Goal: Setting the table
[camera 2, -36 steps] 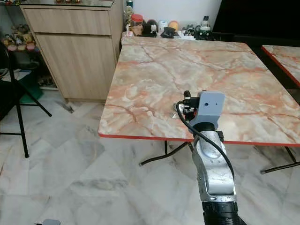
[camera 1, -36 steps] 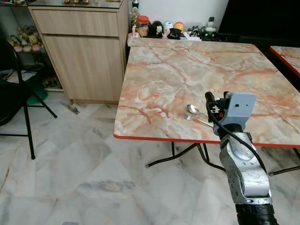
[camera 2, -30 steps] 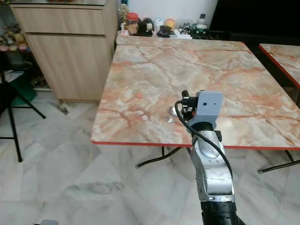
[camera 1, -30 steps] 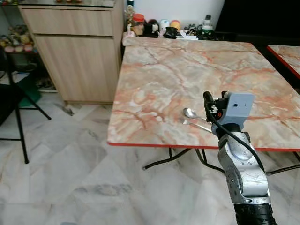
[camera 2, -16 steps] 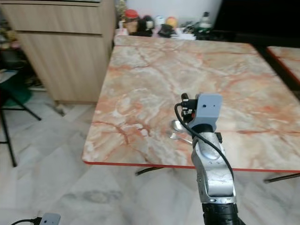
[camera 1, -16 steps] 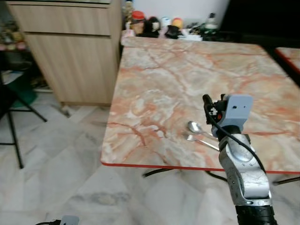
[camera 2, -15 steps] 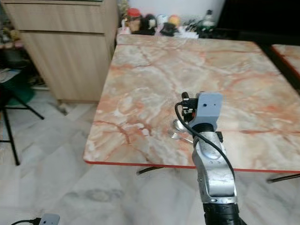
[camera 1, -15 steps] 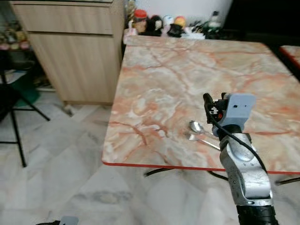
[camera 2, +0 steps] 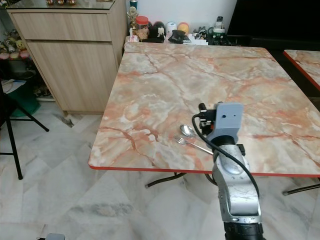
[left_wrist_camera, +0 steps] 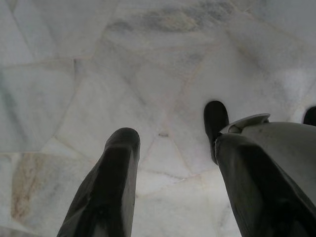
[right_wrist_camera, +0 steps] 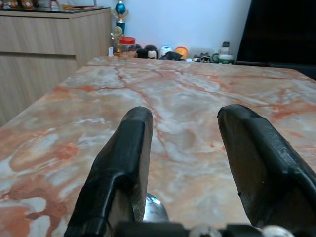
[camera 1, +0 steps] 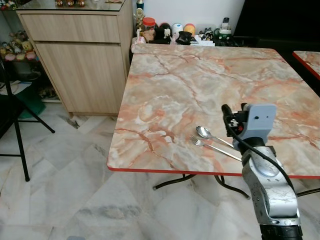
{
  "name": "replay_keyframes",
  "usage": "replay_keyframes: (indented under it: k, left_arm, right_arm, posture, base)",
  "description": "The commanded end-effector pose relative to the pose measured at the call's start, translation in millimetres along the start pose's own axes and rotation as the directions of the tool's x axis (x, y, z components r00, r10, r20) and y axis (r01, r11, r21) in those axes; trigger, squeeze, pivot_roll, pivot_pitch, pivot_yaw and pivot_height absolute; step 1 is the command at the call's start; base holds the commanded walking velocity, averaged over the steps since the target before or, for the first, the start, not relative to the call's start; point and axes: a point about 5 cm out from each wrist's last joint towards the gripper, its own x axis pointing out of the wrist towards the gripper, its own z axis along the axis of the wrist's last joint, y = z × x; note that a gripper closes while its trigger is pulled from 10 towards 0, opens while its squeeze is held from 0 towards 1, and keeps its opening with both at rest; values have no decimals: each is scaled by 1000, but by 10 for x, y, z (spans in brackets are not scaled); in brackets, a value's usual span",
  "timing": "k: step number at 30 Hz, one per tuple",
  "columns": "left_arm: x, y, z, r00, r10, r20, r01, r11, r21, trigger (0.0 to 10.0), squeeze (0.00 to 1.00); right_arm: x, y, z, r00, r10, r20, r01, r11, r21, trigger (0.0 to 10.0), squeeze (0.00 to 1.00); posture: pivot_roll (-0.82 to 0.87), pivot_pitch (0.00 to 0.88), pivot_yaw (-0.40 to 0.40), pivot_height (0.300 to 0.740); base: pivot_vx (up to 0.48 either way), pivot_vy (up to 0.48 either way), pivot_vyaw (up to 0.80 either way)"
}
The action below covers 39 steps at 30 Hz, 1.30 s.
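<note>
A metal spoon [camera 1: 203, 132] and a fork [camera 1: 214, 146] lie side by side near the front edge of the marble-patterned table [camera 1: 200, 75]. My right gripper [camera 1: 229, 114] hovers just right of them, low over the tabletop. Its fingers are open in the right wrist view, with nothing between them, and the spoon's bowl [right_wrist_camera: 154, 209] shows below them. My left gripper [left_wrist_camera: 177, 143] hangs open over the marble floor, holding nothing.
A wooden cabinet [camera 1: 80, 55] stands left of the table. Jars and figurines [camera 1: 175, 32] line the table's far edge. A black folding chair [camera 1: 15, 125] is at the far left. A second red-edged table [camera 1: 307, 57] is at the right.
The whole picture has shifted and steadied as the camera moved. The spoon and fork lie as before, and the right gripper stays beside them.
</note>
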Motion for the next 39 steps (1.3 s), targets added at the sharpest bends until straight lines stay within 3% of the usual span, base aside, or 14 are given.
replay_keyframes:
  k: [1, 14, 30, 33, 34, 35, 38, 39]
  left_arm:
    - [-22, 7, -90, 999, 1, -32, 0, 1000, 6, 10000, 0]
    - [-19, 7, -82, 1000, 2, -30, -2, 1000, 7, 10000, 0]
    - [-20, -7, -88, 999, 0, -33, 0, 1000, 11, 10000, 0]
    - [-24, -9, -103, 999, -1, -39, 1, 1000, 11, 10000, 0]
    - [-27, -8, -114, 999, -1, -43, 1, 1000, 11, 10000, 0]
    - [-27, -8, -115, 999, -1, -43, 1, 1000, 11, 10000, 0]
    - [-27, -12, -118, 999, -1, -46, 2, 1000, 11, 10000, 0]
    - [-26, -17, -119, 999, -4, -47, 5, 1000, 13, 10000, 0]
  right_arm:
    - [2, 31, 62, 999, 13, 30, -13, 1000, 11, 10000, 0]
    - [11, 7, 75, 999, -7, 42, 6, 1000, 14, 10000, 0]
    - [-12, -146, 67, 999, -34, 29, 35, 999, -30, 10000, 0]
    - [-25, -238, 62, 1000, 10, -7, -10, 997, -82, 10000, 0]
    - [-56, -292, 60, 992, 118, -39, -121, 988, -100, 10000, 0]
    - [-67, -305, 60, 987, 156, -49, -160, 982, -98, 10000, 0]
    - [-138, -335, 24, 945, 305, -120, -319, 938, -132, 10000, 0]
    - [-176, -387, -27, 912, 364, -187, -389, 914, -117, 10000, 0]
  posture:
    - [15, 173, -26, 740]
    - [17, 161, -25, 740]
    - [9, 166, -30, 740]
    - [6, 170, -31, 740]
    - [2, 171, -32, 740]
    - [0, 174, -33, 740]
    - [-2, 175, -33, 740]
    - [-4, 175, -34, 740]
  base:
    - [285, 0, 0]
    - [284, 0, 0]
    - [0, 0, 0]
    - [0, 0, 0]
    - [0, 0, 0]
    - [0, 0, 0]
    - [0, 0, 0]
    - [0, 0, 0]
